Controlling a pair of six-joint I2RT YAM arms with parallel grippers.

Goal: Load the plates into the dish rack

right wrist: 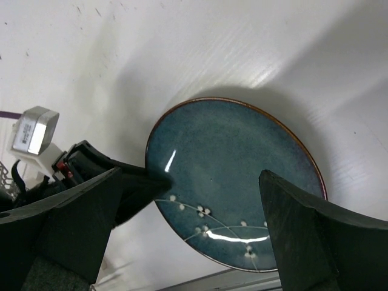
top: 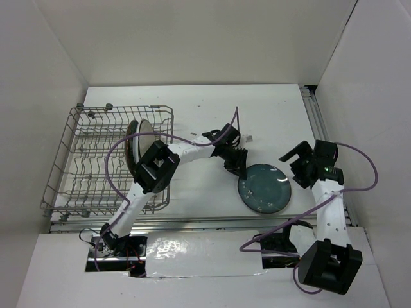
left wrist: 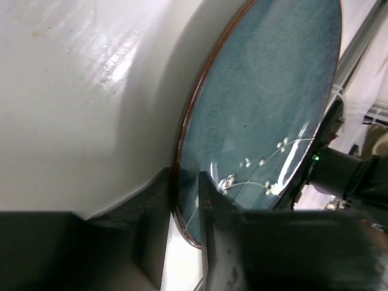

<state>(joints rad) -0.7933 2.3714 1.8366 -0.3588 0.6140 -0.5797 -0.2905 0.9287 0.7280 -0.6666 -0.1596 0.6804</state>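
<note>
A speckled dark teal plate (top: 264, 188) with white blossom marks lies on the white table, right of centre. It also shows in the left wrist view (left wrist: 260, 109) and the right wrist view (right wrist: 236, 170). My left gripper (top: 236, 168) is shut on its left rim, one finger (left wrist: 154, 212) under and one over the edge. My right gripper (top: 298, 163) is open and empty, just above the plate's right side, fingers (right wrist: 303, 230) wide apart. The grey wire dish rack (top: 83, 186) stands at the left. It holds a cream plate (top: 145, 131) and a dark plate (top: 131, 146) upright, partly hidden by my left arm.
A small grey block (top: 249, 137) is the camera on my left gripper. A metal rail (top: 314, 115) runs along the table's right edge. White walls close in the left, back and right sides.
</note>
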